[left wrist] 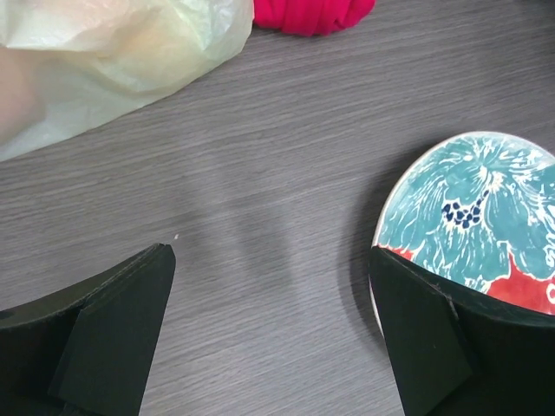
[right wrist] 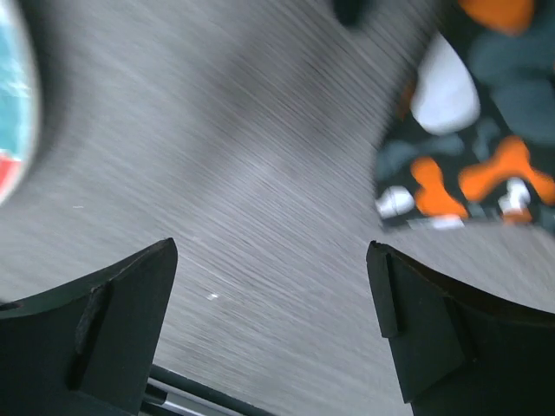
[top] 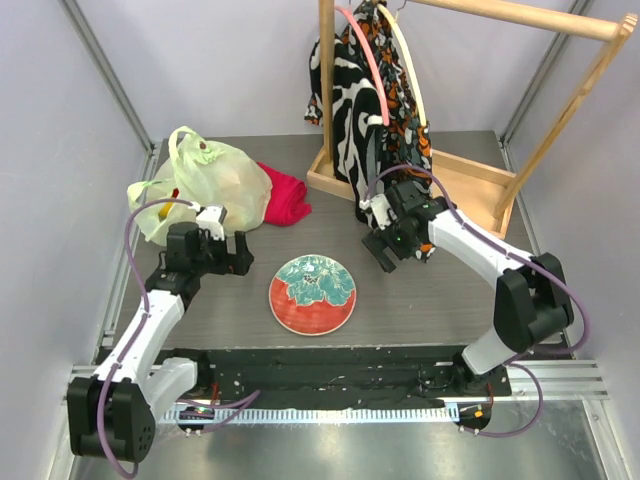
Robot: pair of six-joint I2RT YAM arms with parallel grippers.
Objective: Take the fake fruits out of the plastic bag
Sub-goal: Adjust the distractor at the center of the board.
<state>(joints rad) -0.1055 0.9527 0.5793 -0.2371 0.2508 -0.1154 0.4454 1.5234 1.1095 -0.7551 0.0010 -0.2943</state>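
The plastic bag (top: pixel 205 185), pale yellow-green and crinkled, lies at the table's back left; its edge shows at the top left of the left wrist view (left wrist: pixel 113 52). The fake fruits show only as dim yellow and reddish shapes (top: pixel 173 193) through the film. My left gripper (top: pixel 240 255) (left wrist: pixel 270 253) hovers just in front of the bag, between it and the plate, open with only bare table between its fingers. My right gripper (top: pixel 383 255) (right wrist: pixel 270 247) is open over the table right of centre, holding nothing.
A round plate (top: pixel 313 293) (left wrist: pixel 486 208) with a teal and red pattern lies at the centre front. A red folded cloth (top: pixel 283 195) (left wrist: pixel 316 13) sits right of the bag. A wooden rack (top: pixel 327 90) with a black, white and orange garment (top: pixel 350 110) (right wrist: pixel 486 156) stands back right.
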